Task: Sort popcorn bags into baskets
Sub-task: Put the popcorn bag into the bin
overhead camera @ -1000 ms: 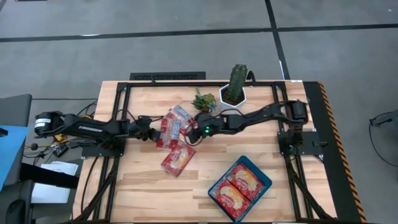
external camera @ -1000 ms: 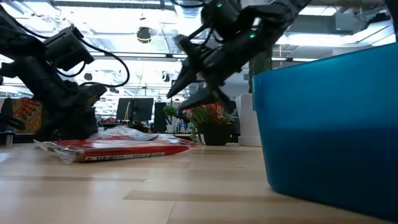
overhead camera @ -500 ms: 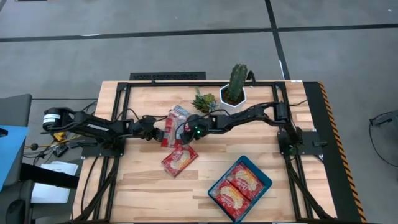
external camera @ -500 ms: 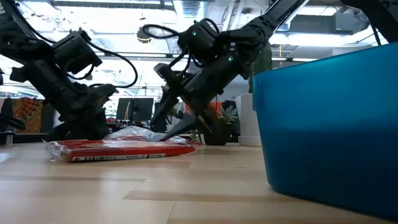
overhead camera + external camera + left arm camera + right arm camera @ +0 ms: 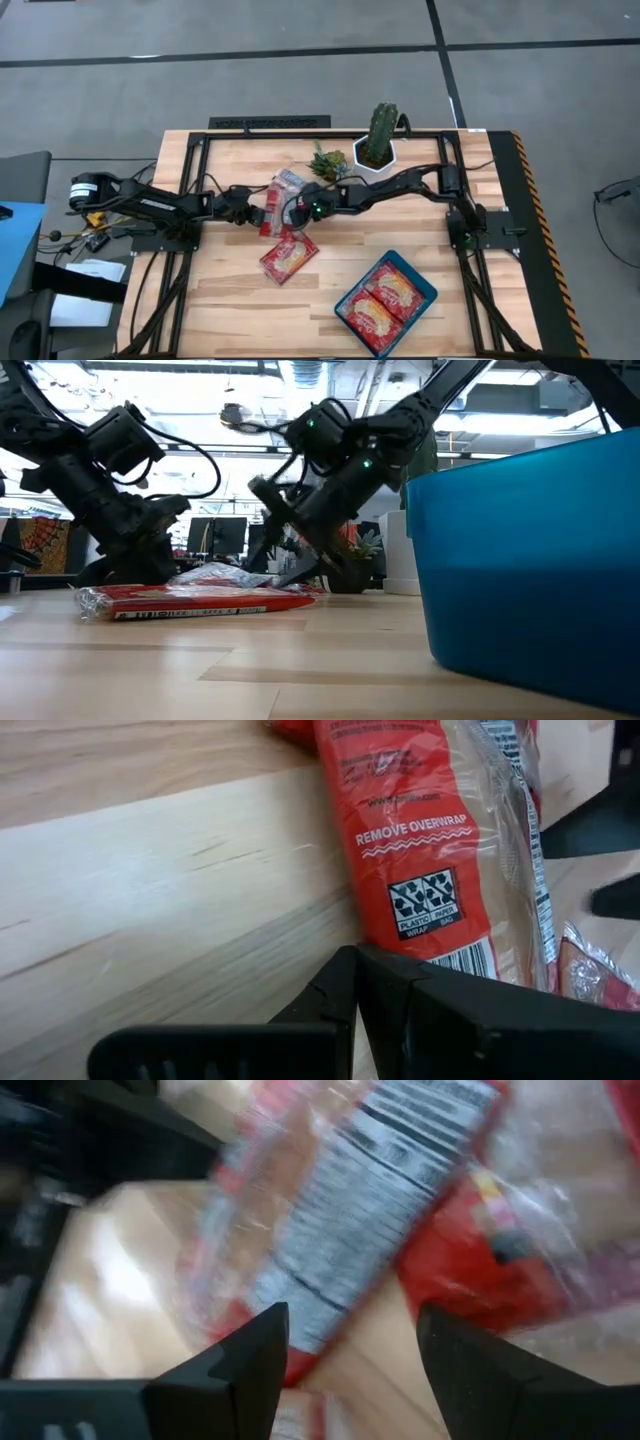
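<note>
A pile of red popcorn bags (image 5: 283,190) lies mid-table. One larger bag (image 5: 288,256) lies flat nearer the near edge. Two more bags (image 5: 384,302) lie in the teal basket (image 5: 430,290). My left gripper (image 5: 262,215) is shut, and its tip (image 5: 355,965) sits low at the long edge of a red packet (image 5: 420,870) on the pile's left side. My right gripper (image 5: 296,210) is open and slants down over the pile's right side. Its fingers stand either side of a packet with a silver-grey label (image 5: 350,1230). My left gripper has its shut fingertips right at the long edge of the red packet (image 5: 372,945), coming level from the table's left. I cannot tell whether they touch it. My right gripper's fingers (image 5: 250,1355) straddle the silver-labelled packet from above; I cannot tell whether they touch it.
A white hexagonal pot with a cactus (image 5: 378,148) and a small green spiky plant (image 5: 327,160) stand just behind the pile, near the far edge. The basket's wall (image 5: 520,560) fills the low view's right side. Bare wood lies toward the table's near-left corner.
My right gripper has moved mostly down toward the pile, and is still moving. My left gripper has crept right, toward the pile's left edge. The pile now looks narrower between the two grippers.
</note>
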`<action>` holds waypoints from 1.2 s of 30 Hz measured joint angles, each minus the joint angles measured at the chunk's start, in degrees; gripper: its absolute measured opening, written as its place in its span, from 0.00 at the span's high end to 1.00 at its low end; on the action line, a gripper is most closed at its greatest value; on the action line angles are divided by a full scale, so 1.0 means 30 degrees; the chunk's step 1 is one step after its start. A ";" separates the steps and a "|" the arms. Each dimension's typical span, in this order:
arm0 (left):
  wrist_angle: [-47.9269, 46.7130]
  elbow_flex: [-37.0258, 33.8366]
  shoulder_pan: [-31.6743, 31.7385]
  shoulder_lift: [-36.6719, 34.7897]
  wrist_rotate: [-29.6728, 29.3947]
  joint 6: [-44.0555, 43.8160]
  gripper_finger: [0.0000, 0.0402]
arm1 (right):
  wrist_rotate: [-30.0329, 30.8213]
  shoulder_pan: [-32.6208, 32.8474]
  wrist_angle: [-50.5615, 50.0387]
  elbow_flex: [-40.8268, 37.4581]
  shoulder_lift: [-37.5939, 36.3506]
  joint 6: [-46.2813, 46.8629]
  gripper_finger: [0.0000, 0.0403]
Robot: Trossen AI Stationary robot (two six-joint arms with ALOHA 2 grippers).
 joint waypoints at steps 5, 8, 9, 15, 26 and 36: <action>0.0706 0.0000 0.0000 0.0138 0.0015 -0.0268 1.00 | -0.0416 0.0044 0.1254 0.0046 0.0727 0.0934 0.40; 0.0788 0.0000 0.0000 0.0138 0.0015 -0.0423 1.00 | -0.0468 0.0044 0.1509 0.0048 0.0778 0.1042 0.40; 0.0832 0.0000 0.0000 0.0138 0.0021 -0.0457 1.00 | -0.0407 0.0044 0.1595 0.0044 0.0787 0.1042 0.40; 0.1384 0.0123 -0.0040 0.0153 0.0023 -0.0870 1.00 | -0.0299 -0.0074 0.2402 0.0007 0.0830 0.1187 0.40; 0.1323 0.1986 -0.0274 0.2368 0.0788 -0.0318 1.00 | -0.0236 -0.0117 0.2573 -0.0007 0.0830 0.0873 0.47; 0.1205 0.3409 -0.0503 0.3845 0.1514 0.0781 1.00 | -0.0803 -0.0124 0.1977 -0.0022 0.0685 -0.0244 0.91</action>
